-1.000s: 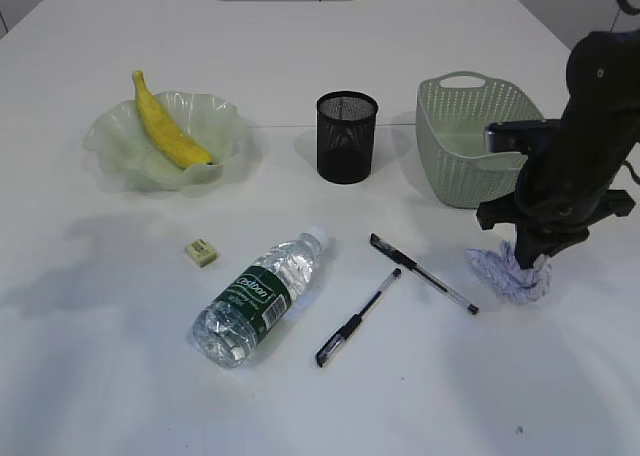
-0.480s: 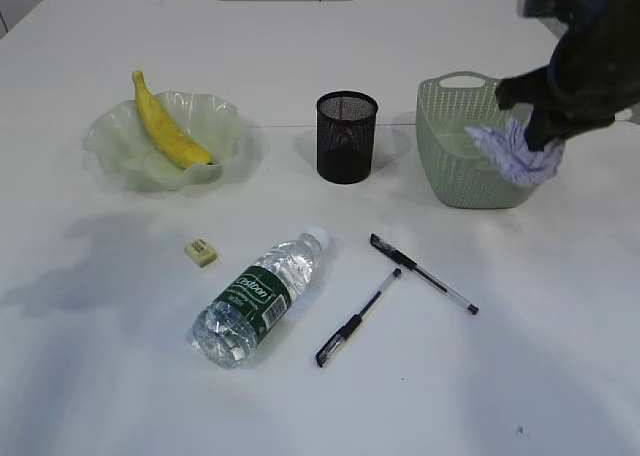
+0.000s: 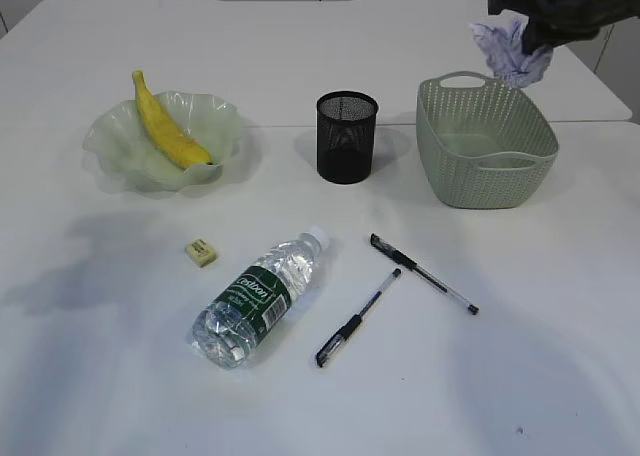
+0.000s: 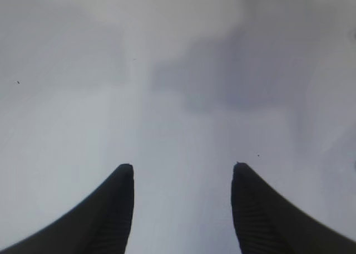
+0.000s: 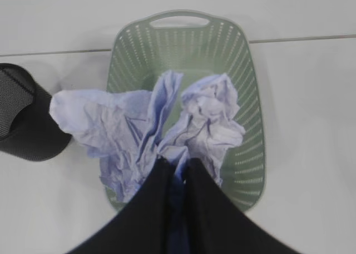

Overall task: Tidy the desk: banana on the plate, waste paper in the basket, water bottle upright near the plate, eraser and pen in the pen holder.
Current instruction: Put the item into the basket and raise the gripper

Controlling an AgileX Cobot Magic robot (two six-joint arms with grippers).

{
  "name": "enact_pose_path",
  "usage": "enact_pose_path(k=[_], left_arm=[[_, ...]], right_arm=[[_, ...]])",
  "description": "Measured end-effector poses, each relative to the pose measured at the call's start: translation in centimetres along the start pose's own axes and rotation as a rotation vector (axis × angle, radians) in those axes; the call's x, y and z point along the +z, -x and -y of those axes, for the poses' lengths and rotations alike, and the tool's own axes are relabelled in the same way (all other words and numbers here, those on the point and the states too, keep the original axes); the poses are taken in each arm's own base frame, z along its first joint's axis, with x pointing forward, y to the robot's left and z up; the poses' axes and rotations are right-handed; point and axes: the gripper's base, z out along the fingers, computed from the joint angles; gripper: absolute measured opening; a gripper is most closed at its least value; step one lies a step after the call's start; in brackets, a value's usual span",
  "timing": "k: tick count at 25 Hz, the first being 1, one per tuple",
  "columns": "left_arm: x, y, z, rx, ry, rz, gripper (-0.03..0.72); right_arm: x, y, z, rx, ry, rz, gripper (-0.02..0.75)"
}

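Note:
My right gripper [image 3: 530, 38] is shut on the crumpled pale-blue waste paper [image 3: 508, 48] and holds it high above the green basket [image 3: 487, 166]. In the right wrist view the paper [image 5: 161, 120] hangs from the gripper [image 5: 178, 164] right over the basket [image 5: 245, 148]. The banana [image 3: 165, 126] lies on the pale green plate [image 3: 110, 141]. The water bottle [image 3: 262, 296] lies on its side. The eraser [image 3: 201, 252] and two pens [image 3: 357, 318] [image 3: 423, 273] lie on the table. The black mesh pen holder [image 3: 346, 136] stands at centre. My left gripper [image 4: 183, 167] is open over bare table.
The white table [image 3: 120, 376] has its far edge behind the basket and plate. The pen holder also shows at the left edge of the right wrist view [image 5: 22, 115]. The left arm is out of the exterior view.
My right gripper has lifted the waste paper off the table at the right and carried it up and back, from beside the basket to high above its far rim.

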Motion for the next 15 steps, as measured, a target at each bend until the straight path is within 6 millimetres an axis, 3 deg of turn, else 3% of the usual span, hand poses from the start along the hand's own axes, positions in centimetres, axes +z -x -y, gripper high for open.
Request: enact_pose_path(k=[9,15], left_arm=[[0.0,0.0,0.1,-0.003,-0.006,-0.002,0.395],[0.0,0.0,0.1,-0.003,-0.006,-0.002,0.395]], right_arm=[[8.2,1.2,-1.0,0.062,-0.035,-0.009,0.076],[12.1,0.4,-1.4,0.068,-0.041,-0.045,0.231]])
